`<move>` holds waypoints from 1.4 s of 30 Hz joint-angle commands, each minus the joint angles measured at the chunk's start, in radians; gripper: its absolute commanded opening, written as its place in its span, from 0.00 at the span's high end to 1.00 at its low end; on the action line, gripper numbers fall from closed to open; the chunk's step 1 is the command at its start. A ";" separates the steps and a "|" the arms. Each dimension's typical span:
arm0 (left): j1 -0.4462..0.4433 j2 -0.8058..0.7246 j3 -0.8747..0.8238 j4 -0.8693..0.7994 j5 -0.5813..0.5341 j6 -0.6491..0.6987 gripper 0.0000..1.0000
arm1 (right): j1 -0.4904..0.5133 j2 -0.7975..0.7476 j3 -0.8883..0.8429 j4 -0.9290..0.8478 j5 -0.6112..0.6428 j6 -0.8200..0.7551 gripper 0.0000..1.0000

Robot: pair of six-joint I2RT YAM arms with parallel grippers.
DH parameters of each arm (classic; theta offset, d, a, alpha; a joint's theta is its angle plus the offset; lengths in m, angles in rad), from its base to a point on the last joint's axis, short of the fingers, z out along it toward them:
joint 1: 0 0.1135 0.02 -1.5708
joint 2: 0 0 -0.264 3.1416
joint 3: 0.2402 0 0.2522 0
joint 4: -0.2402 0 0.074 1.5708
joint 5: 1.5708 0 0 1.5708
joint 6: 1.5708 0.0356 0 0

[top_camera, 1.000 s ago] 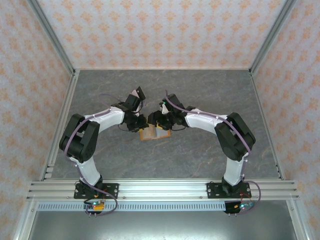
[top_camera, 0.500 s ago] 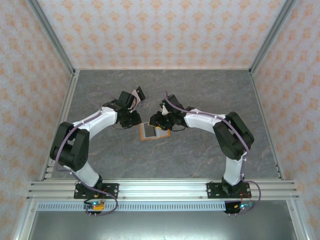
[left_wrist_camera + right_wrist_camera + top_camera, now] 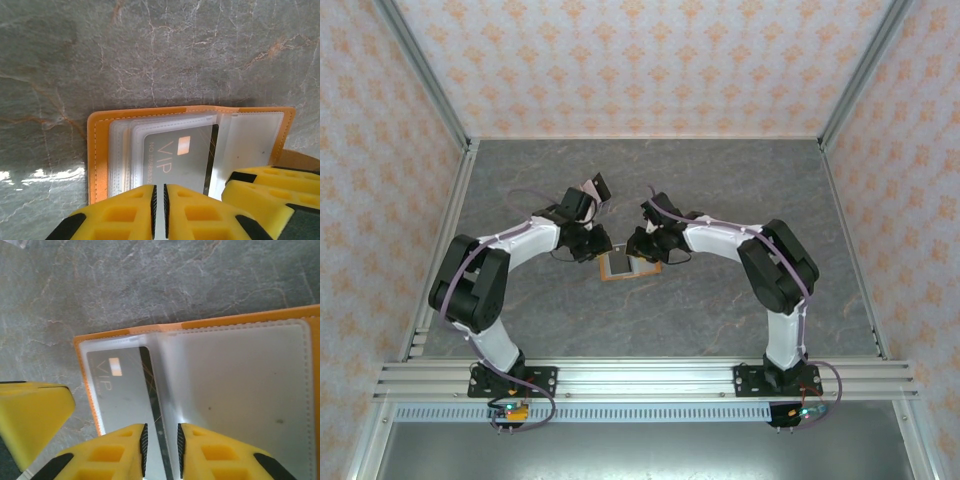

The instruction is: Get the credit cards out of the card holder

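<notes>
Card holder (image 3: pixel 630 266) lies open at the centre of the top view on the table (image 3: pixel 720 190), between both grippers. A silver card (image 3: pixel 180 160) marked VIP sits in a clear sleeve (image 3: pixel 235 385), with the orange rim around it.

The left gripper (image 3: pixel 159 206), at the bottom of its wrist view, has its jaws down to a thin slit over the near edge of the sleeve stack. It has no pinch on the holder yet.

The right gripper (image 3: pixel 160 447), at the bottom of its view, has its jaws narrow and straddling the card's dark edge. You cannot tell whether the pads bite yet.

Step is pulling this card:
- Make sure you catch the card alone, not the sleeve film.
- Pin the holder with the left.
- Draw the card straight along the sleeve mouth toward the lower frame edge.
- If the holder lifts, the grip has plastic in it.
</notes>
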 commanded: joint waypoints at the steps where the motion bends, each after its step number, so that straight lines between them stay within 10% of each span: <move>1: -0.004 0.026 -0.005 0.017 0.018 -0.010 0.86 | -0.007 0.026 0.023 0.025 0.003 -0.006 0.77; 42: -0.004 0.089 -0.008 -0.022 -0.023 -0.014 0.92 | -0.049 0.099 -0.067 0.304 -0.208 0.033 0.84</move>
